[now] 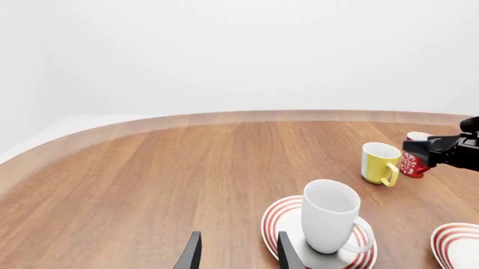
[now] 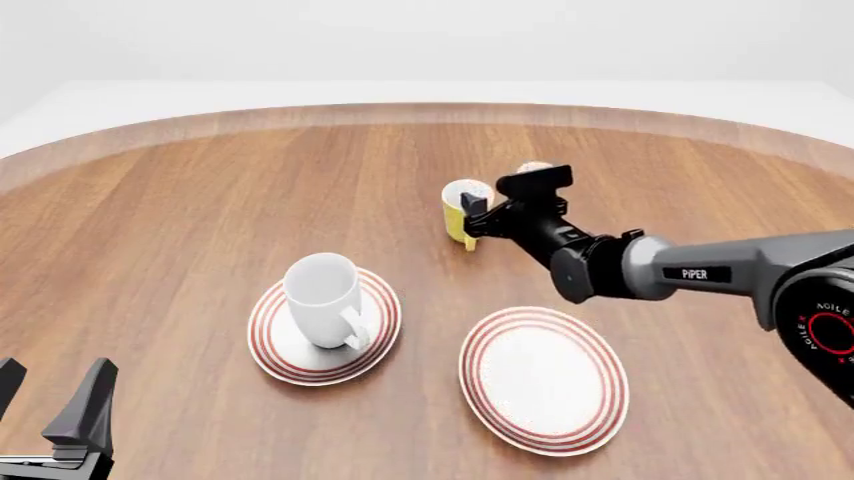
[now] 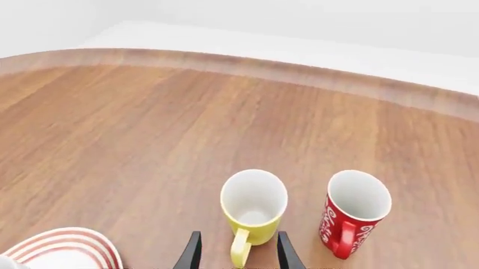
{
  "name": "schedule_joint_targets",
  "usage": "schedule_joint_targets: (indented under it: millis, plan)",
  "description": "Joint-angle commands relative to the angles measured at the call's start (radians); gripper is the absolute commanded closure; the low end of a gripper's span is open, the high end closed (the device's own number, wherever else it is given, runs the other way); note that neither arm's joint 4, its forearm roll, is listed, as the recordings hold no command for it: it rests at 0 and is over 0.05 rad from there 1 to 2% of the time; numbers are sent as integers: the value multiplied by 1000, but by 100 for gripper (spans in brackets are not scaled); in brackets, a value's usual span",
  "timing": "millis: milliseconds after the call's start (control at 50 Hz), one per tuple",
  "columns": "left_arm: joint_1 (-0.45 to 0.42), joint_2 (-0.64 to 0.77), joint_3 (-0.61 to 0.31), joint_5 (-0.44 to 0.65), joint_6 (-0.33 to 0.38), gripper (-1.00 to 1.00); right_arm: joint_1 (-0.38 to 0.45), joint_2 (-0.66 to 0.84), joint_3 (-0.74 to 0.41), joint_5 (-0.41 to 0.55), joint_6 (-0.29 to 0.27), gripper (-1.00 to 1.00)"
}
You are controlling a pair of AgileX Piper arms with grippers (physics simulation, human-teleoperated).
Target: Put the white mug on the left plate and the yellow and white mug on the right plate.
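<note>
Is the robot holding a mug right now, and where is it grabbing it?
No, nothing is held. The right gripper is open, its jaws still short of the yellow and white mug's handle, not closed on it. The left gripper is open and empty.

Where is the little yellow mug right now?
In the front view the yellow and white mug stands upright on the table, beyond both plates, beside the red mug, with the right gripper open near its handle.

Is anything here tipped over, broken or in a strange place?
Nothing stands out. The white mug stands upright on the left plate; the yellow and white mug and red mug stand upright on the table.
</note>
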Motion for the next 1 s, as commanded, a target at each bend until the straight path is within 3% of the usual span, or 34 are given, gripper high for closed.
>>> schedule_joint_targets:
  millis: [20,1000]
  plan:
    - [0,0,0,0,0,-100,-9,51,-19,2,25,-100]
    - [0,0,0,0,0,-100,-1,190,-149,67,14,-100]
